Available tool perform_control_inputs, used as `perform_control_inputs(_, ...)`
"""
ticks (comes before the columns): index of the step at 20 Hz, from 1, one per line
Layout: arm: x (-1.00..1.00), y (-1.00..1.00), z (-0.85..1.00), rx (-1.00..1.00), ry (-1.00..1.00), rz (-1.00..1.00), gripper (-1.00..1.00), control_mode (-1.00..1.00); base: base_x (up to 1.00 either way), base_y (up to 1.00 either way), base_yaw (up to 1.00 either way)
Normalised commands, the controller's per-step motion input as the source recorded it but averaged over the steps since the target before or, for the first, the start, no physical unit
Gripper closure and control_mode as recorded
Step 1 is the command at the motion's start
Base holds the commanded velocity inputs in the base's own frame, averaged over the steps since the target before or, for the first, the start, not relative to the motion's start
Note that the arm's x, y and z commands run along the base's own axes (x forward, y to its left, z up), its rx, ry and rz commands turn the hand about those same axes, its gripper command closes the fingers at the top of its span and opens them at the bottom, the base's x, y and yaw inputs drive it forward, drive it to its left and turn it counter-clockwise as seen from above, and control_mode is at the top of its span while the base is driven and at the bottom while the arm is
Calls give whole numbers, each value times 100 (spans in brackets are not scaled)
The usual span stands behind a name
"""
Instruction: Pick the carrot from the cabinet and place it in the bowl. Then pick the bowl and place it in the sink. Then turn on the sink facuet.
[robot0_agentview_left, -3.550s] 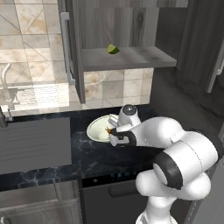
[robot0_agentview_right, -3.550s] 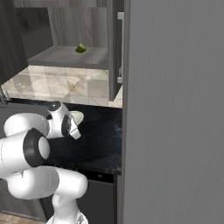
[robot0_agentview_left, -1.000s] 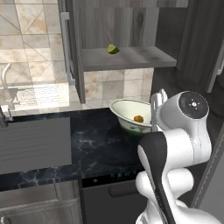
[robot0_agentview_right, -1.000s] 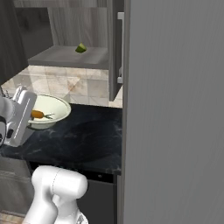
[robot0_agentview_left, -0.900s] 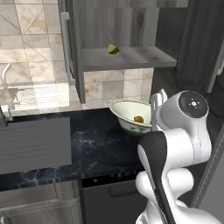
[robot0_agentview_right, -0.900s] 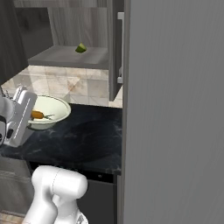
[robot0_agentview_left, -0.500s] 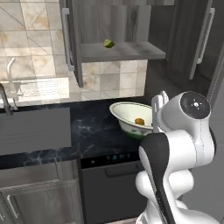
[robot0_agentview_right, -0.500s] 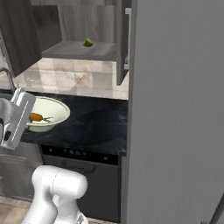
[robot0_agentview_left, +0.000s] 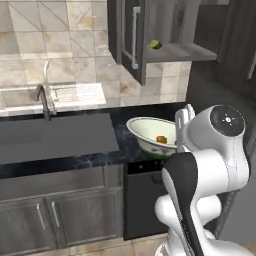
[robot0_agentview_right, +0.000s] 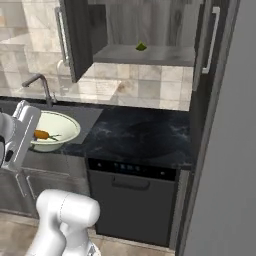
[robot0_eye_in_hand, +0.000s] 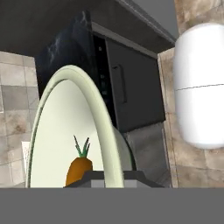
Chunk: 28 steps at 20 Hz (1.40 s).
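Glossy cream bowl (robot0_agentview_left: 150, 134), its rim pinched in the closed pincer (robot0_eye_in_hand: 113, 175), cradles the tapered orange carrot (robot0_agentview_left: 161, 139).

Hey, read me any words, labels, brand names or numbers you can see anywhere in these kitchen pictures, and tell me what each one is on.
There is no readable text in any view.
The black appliance's control strip under the counter carries a row of tiny pale marks, too small and blurred to read.
The bowl, the carrot, the cabinet and the sink facuet are all plain, with no label or brand.
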Motion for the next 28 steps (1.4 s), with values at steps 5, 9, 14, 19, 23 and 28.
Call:
perform_control_inputs(5,0,0,0,0,0,0,100,100,17,100,0)
perform_control_inputs(9,0,0,0,0,0,0,100,100,32,78,0)
perform_control_inputs(14,0,0,0,0,0,0,100,100,37,57,0)
perform_control_inputs(19,0,0,0,0,0,0,100,100,63,11,-1)
perform_control_inputs(23,0,0,0,0,0,0,100,100,61,26,0)
perform_control_inputs(28,0,0,0,0,0,0,100,100,43,41,0)
